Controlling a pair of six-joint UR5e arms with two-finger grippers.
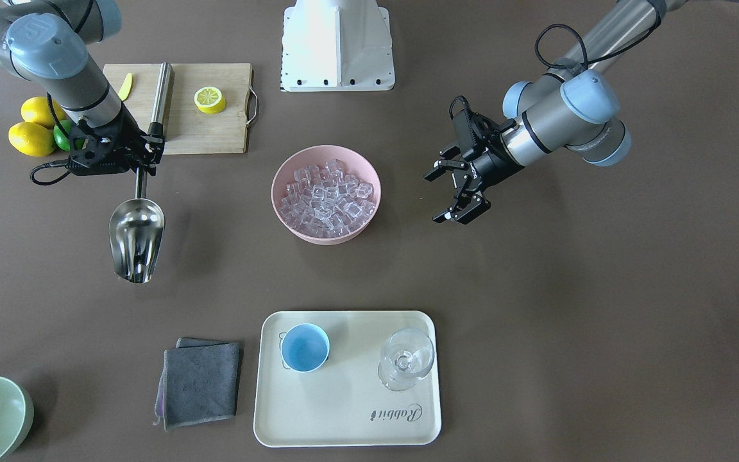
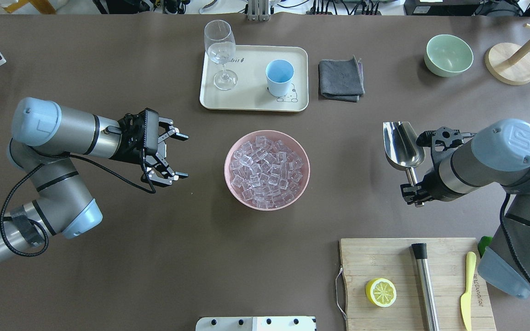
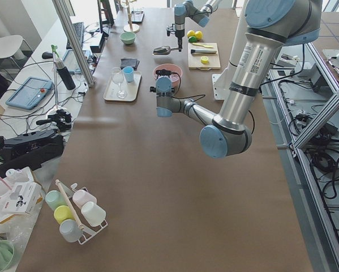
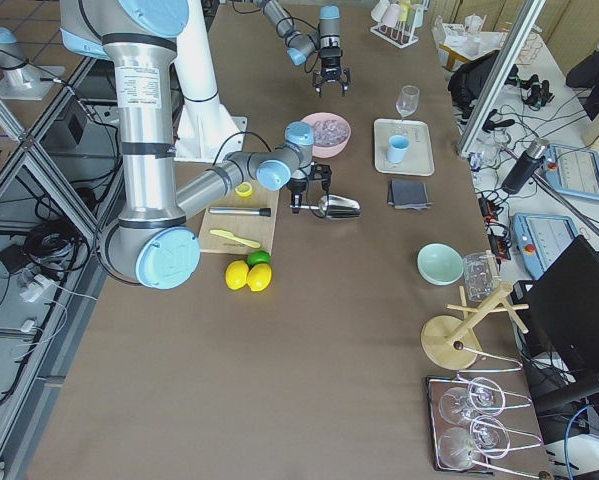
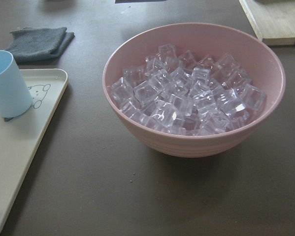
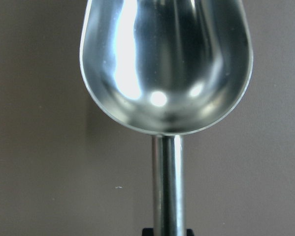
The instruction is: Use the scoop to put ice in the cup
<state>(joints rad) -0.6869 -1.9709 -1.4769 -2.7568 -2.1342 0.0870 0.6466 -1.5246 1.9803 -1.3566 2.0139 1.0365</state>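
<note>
Holding a shiny stainless-steel scoop [image 1: 136, 237] in our clamped right gripper [image 1: 145, 156].
Our left gripper [image 2: 184, 155] gapes empty near the clear ice cubes [image 2: 267, 170].

Silver arms [image 2: 76, 131], pale-blue joint caps [image 2: 35, 120], black fingers [image 2: 180, 135], black cables [image 2: 1, 214], white base [image 1: 337, 45].

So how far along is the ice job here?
Done: the right tool grips the scoop by its handle. In hand: the scoop is empty, apart from the ice in the bowl. To do: scooping and tipping into the cup, empty on the tray. Left tool open.
</note>
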